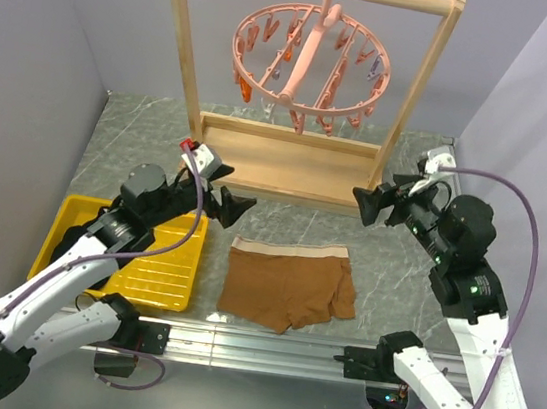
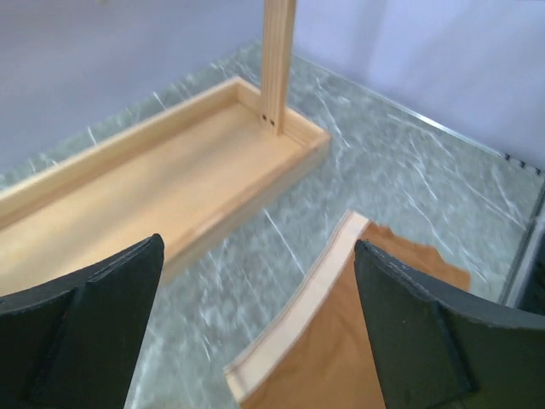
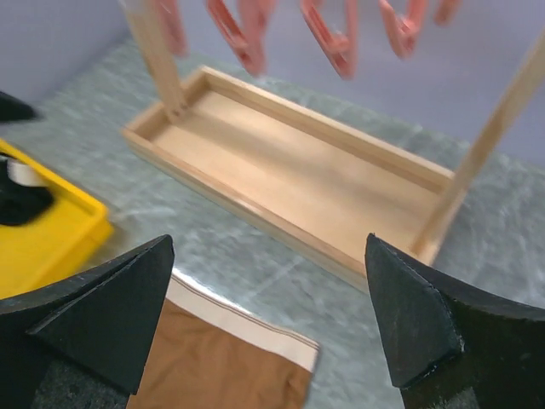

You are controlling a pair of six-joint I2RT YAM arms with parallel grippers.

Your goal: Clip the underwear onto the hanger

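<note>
Your underwear (image 1: 288, 287) lying flat on the surface (image 1: 396, 271) just in front of the wooden rack (image 1: 290, 156), pink hanger (image 1: 310, 63) hooked on the rack's top bar, your left hand (image 1: 233, 207) and right hand (image 1: 369, 205) both released and empty, one near each front corner of the rack's base.

The underwear (image 1: 287, 292) lies on the tabletop (image 1: 127, 130) before the rack (image 1: 289, 161), the hanger (image 1: 310, 63) hangs from the rack's top bar, and the tray (image 1: 164, 271) sits before it, leftward.
</note>
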